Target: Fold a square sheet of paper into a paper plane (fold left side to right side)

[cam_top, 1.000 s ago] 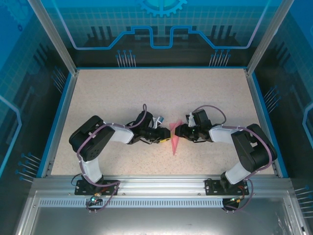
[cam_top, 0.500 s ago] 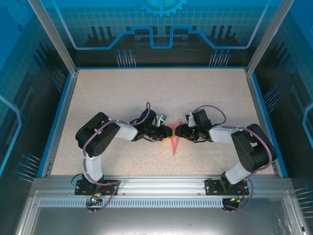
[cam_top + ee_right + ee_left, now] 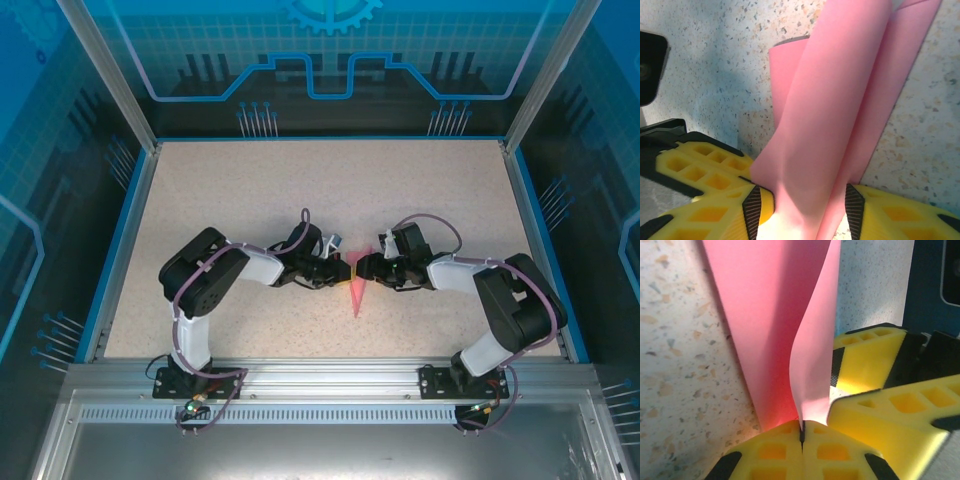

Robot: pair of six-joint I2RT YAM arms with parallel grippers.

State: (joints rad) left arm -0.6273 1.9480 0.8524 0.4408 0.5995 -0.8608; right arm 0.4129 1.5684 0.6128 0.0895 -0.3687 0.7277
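Shifted in from 9 o'clock and clamped left gripper (image 3: pixel 343 272) on upright flap of paper plane (image 3: pixel 357 297), mid-table (image 3: pixel 250 190), likely to carry flap over; straddling folded body from 3 o'clock with right gripper (image 3: pixel 363 268), not gripping.

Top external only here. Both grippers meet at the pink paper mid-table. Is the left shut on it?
Observer: Yes. In the left wrist view the left gripper has its fingertips closed together on a raised flap of the paper plane.
Operator: Right one?
Observer: Right wrist view: the right gripper has its jaws apart, with folded paper between the pads. It is not squeezing.
Operator: Paper flat?
Observer: No. One layer lies on the table; the pinched flap curves upward.
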